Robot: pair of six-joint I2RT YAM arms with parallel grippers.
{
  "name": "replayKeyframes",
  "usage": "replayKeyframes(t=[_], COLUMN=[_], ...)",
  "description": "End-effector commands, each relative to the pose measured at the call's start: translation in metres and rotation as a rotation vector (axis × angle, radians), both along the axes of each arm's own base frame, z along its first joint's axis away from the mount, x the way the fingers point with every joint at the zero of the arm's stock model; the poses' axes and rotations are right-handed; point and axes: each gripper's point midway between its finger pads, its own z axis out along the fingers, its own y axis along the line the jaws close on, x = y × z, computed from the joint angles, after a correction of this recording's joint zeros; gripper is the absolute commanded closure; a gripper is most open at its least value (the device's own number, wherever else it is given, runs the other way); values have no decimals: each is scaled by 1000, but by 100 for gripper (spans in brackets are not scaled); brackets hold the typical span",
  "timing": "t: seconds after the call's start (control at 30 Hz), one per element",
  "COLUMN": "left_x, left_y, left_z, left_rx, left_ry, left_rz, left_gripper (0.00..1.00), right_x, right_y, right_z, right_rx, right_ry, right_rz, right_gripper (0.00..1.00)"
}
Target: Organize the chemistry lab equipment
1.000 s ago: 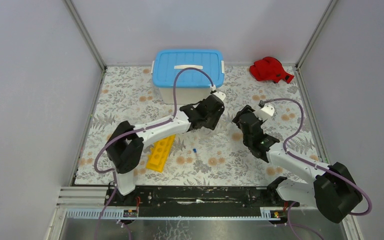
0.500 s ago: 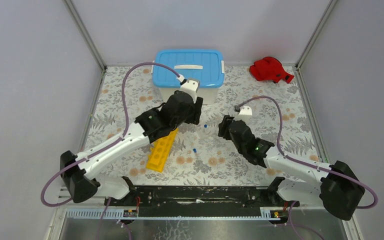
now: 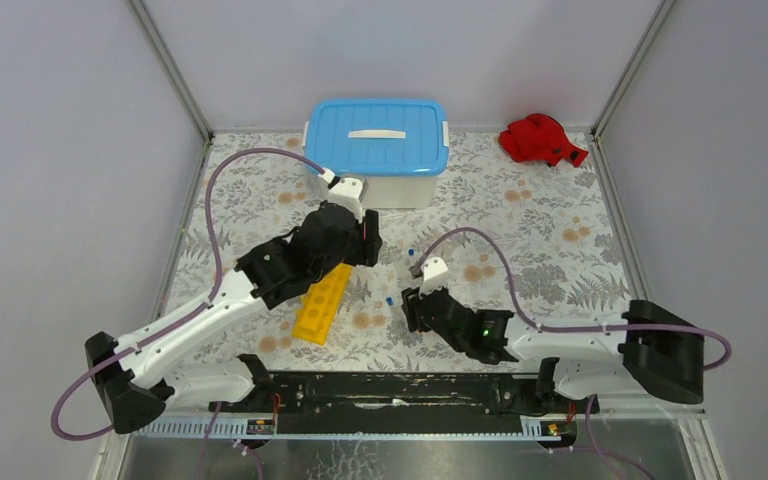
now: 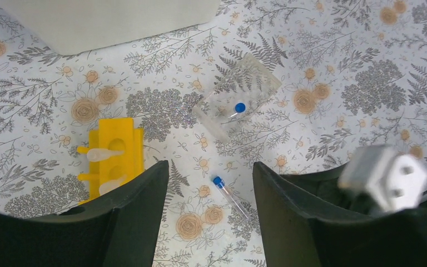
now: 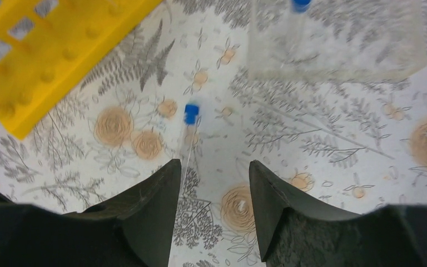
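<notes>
Your right gripper (image 5: 212, 167) has been swinging in toward you and is now hovering, fingers spread, just behind the blue-capped tube (image 5: 190, 127) lying on the mat (image 5: 322, 189) (cap pointing away, lengthwise into the gap).

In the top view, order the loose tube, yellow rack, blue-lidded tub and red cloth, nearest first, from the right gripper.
1. Loose tube, just left of the right gripper.
2. Yellow rack, farther left.
3. Blue-lidded tub, far centre.
4. Red cloth, far right corner.
</notes>
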Motion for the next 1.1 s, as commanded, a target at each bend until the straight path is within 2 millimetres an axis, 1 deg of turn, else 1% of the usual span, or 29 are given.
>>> replayKeyframes(t=[0.0,0.1,0.17,0.53,0.8,0.83,1.07], left_x=[-6,-9,-11,-16,-17,-17,-16], left_y=[7,10,13,17,19,19,20], left_z=[-2,-1,0,2,2,2,-1], left_rx=[-34,-46,-48,-68,-66,-66,-59], left_ry=[16,15,14,14,13,13,16], left_rz=[24,30,32,33,36,37,41], left_gripper=[35,35,35,35,35,35,35], right_x=[-8,-14,-16,-14,-14,-14,-16], right_y=[25,33,37,52,51,50,50], right_z=[0,-15,-21,-35,-46,-48,-58], right_rx=[-11,-42,-48,-86,-114,-120,-141], right_ry=[-38,-24,-18,2,19,23,40], right_rz=[40,57,60,68,46,46,51], right_gripper=[45,45,45,46,48,50,56])
